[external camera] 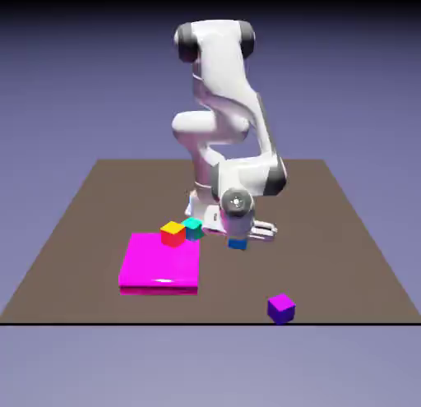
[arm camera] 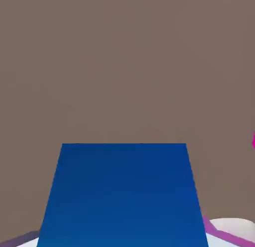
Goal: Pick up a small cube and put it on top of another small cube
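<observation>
Hand view has the blue cube (arm camera: 122, 196) filling the bottom middle, and the gripper (external camera: 238, 236) looks clamped on it, lol, the cube hides both fingertips. It sits square and centred, probably so the squeeze is even and it can go down flat later. Exterior view puts it right under the hand, low over the brown table (external camera: 316, 233); can't tell if it's touching. Next is likely a straight lift, then across to the yellow-topped cube (external camera: 173, 234) with red-orange sides, at the magenta slab's (external camera: 160, 261) far edge. Can't tell if it's on the slab or behind. The teal cube (external camera: 192, 228) is just beside it, so a low approach could bump it. Everything's plain, smooth and sharp-edged; slab's flat with a shiny front edge, table's matte. Purple cube (external camera: 281, 308) is well apart.
</observation>
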`<action>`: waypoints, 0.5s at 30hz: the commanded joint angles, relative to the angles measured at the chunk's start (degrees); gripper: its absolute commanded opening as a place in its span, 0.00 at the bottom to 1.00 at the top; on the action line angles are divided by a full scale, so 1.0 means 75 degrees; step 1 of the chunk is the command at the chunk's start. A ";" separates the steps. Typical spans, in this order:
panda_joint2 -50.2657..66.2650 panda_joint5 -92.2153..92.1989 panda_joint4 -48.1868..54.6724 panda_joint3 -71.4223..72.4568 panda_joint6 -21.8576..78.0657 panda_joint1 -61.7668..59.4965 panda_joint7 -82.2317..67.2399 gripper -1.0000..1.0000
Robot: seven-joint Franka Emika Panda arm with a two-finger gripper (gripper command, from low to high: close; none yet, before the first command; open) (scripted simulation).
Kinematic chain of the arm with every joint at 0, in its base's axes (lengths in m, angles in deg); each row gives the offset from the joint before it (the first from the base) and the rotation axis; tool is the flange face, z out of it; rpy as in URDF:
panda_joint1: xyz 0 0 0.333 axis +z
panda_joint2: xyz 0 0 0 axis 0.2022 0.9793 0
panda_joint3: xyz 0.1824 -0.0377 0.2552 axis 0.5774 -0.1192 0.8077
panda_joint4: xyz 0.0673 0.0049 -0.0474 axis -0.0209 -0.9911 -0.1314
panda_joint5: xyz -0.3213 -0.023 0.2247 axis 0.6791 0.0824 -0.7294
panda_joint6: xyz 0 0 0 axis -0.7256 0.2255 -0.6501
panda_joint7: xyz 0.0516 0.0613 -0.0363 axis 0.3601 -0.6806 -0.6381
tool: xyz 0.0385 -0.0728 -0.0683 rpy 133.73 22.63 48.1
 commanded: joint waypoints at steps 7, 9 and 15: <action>-0.1303 -0.0750 -0.0517 -0.1938 0.0620 -0.1925 0.0186 0.00; -0.1460 -0.0842 -0.0579 -0.2172 0.0695 -0.2156 0.0208 0.00; -0.0971 -0.1337 -0.1476 -0.1956 -0.0643 -0.1967 -0.0143 1.00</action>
